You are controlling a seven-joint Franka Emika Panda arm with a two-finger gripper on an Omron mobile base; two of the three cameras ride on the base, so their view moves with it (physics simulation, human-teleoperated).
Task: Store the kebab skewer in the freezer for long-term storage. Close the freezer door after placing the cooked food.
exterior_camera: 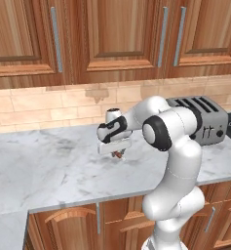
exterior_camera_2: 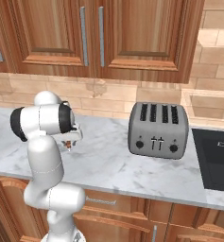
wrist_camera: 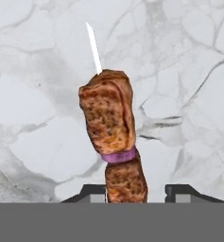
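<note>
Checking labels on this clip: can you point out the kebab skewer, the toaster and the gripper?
kebab skewer point(wrist_camera: 107, 120): hand view, on the upper browned meat chunk.
toaster point(exterior_camera_2: 158, 134): right base view, on its front face, above the knobs.
gripper point(exterior_camera: 118, 154): left base view, between the fingertips, just above the marble counter.

We see a white marble surface point(exterior_camera: 48, 166) under reddish wooden wall cabinets point(exterior_camera: 107, 34), a tan tiled backsplash point(exterior_camera: 34, 105), and wooden base cabinets point(exterior_camera_2: 132, 212).
</note>
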